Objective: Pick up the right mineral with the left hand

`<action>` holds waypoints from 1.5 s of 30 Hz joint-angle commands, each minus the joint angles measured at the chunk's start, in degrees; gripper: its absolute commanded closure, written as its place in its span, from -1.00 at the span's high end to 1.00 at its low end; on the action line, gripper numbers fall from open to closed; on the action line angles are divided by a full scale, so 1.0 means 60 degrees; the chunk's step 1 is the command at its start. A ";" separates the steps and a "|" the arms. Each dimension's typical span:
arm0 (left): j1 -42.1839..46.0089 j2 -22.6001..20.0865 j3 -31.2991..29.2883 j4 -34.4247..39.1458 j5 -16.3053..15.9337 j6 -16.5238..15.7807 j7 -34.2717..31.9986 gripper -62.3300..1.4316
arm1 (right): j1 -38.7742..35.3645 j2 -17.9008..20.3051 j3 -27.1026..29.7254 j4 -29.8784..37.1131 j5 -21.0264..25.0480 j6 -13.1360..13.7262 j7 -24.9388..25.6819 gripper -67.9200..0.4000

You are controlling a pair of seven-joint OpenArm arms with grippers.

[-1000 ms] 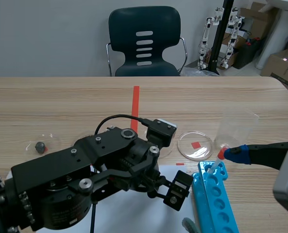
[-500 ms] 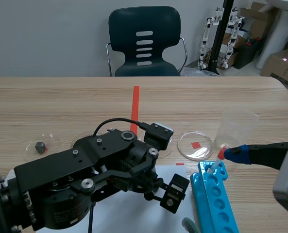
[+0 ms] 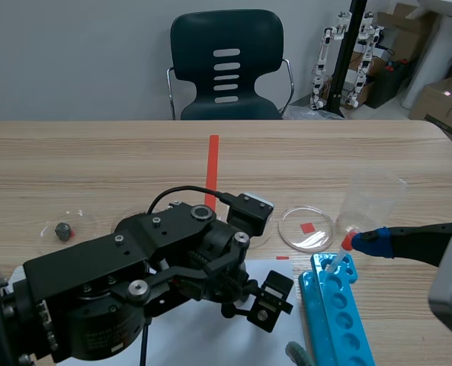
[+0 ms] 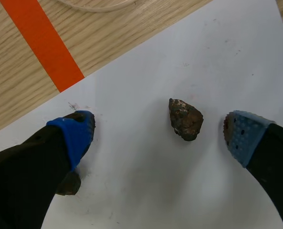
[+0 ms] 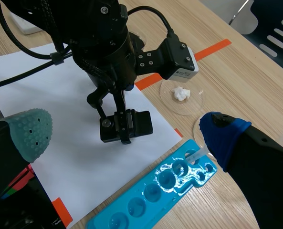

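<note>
White paper sheet (image 3: 203,335): lower centre of the scene view, on the wooden table.
Left gripper (image 4: 159,132): fingers spread wide, holding nothing, low over the sheet.
Mineral (image 4: 185,119): brown lump on the sheet, between the fingers, nearer the paler blue pad (image 4: 244,136).
Long axis: roughly across the closing line.
Next move, judged: slight recentring, then close.

the brown rough stone mineral (image 4: 185,119) lies on the white paper sheet (image 4: 217,57), between the fingers of the left gripper (image 4: 160,136). the blue plastic tube rack (image 3: 336,316) lies just right of the sheet, and the round clear dish (image 3: 306,227) sits behind both.
</note>
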 commanded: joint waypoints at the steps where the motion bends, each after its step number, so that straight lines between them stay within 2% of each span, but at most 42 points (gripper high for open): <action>1: -0.0127 0.0175 -0.0015 0.0142 -0.0018 -0.0018 0.0015 0.66 | -0.0036 0.0025 0.0025 0.0055 0.0106 -0.0040 0.0142 0.92; 10: -0.0080 0.0178 -0.0015 0.0142 -0.0087 -0.0018 0.0011 0.25 | -0.0036 0.0025 0.0025 0.0055 0.0106 -0.0040 0.0146 0.92; 29: -0.0051 0.0302 -0.0015 0.0127 -0.0193 -0.0029 -0.0058 0.24 | -0.0036 0.0025 0.0025 0.0055 0.0106 -0.0040 0.0146 0.92; 31: -0.0015 0.0321 -0.0015 0.0127 -0.0189 -0.0029 -0.0080 0.15 | -0.0036 0.0025 0.0025 0.0055 0.0106 -0.0040 0.0142 0.92; 38: 0.0029 0.0335 -0.0015 0.0127 -0.0186 -0.0033 -0.0095 0.10 | -0.0036 0.0022 0.0025 0.0055 0.0106 -0.0040 0.0146 0.92; 41: 0.0033 0.0335 -0.0015 0.0127 -0.0186 -0.0033 -0.0091 -0.08 | -0.0036 0.0022 0.0025 0.0055 0.0106 -0.0040 0.0146 0.92; 45: 0.0055 0.0335 -0.0015 0.0124 -0.0186 -0.0033 -0.0095 -0.09 | -0.0036 0.0022 0.0025 0.0055 0.0106 -0.0040 0.0142 0.92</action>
